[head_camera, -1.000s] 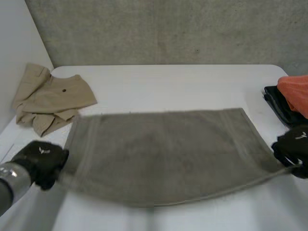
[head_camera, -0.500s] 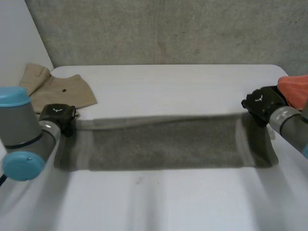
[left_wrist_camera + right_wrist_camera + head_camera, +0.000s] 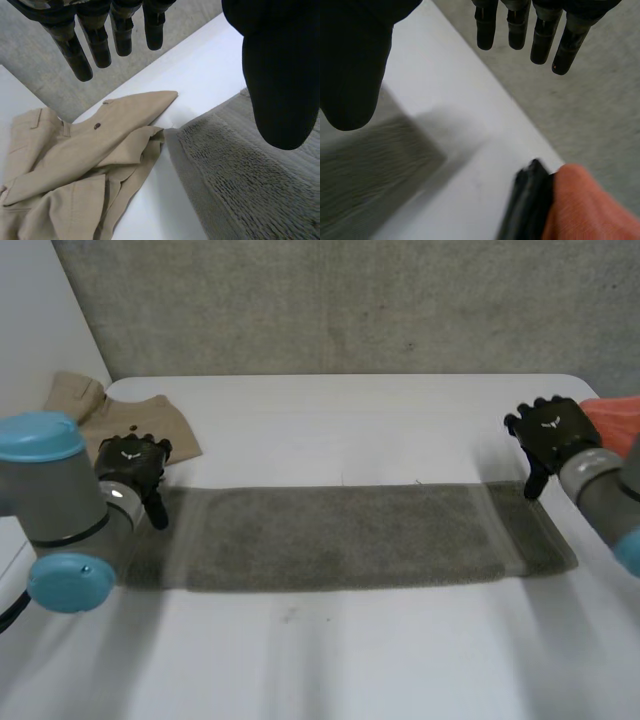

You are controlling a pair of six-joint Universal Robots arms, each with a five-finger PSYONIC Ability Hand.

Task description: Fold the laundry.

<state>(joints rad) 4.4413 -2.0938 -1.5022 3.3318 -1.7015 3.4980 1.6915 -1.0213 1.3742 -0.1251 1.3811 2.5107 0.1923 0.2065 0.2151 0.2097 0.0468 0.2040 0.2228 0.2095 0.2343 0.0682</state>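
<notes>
A grey-green towel [image 3: 350,537] lies folded into a long strip across the white table [image 3: 340,660]. My left hand [image 3: 133,465] hovers open just off the strip's far left corner, touching no cloth. The left wrist view shows its fingers [image 3: 80,55] straight, and the towel [image 3: 240,185] lies under its thumb. My right hand [image 3: 553,435] is open above the far right corner, clear of the cloth. In the right wrist view this hand [image 3: 355,65] is spread wide, with the towel's corner [image 3: 370,170] below its thumb.
A crumpled beige garment [image 3: 110,430] lies at the table's far left, close to the left hand, and is also seen as the beige garment [image 3: 75,165]. An orange cloth [image 3: 615,420] on a dark folded stack [image 3: 525,205] sits at the right edge beside my right hand.
Both hands carried the towel's near edge away from me to the far edge, folding it into a strip. Both then opened and let go of the corners.
</notes>
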